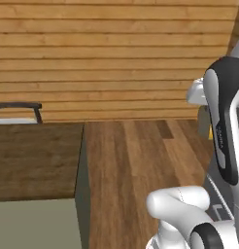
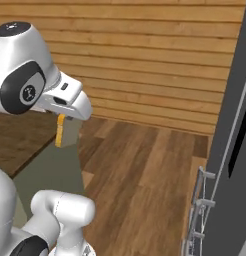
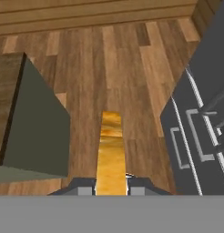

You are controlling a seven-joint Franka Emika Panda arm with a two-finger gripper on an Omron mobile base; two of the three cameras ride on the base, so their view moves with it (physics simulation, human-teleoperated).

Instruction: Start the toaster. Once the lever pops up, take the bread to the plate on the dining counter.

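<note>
though near cabinet [image 3: 38,132], bread [image 3: 111,150] unobstructed

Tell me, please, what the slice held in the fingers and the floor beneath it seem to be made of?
The bread looks like toasted crumb: matte, mottled golden orange, seen edge-on between the fingers. The floor appears to be wood planking, or a laminate imitation: warm brown boards with grain streaks and staggered seams, under a faint satin sheen.

A dark wood worktop [image 1: 36,160] on a sage-green cabinet [image 3: 36,132] stands on the plank floor [image 1: 136,165].
</note>
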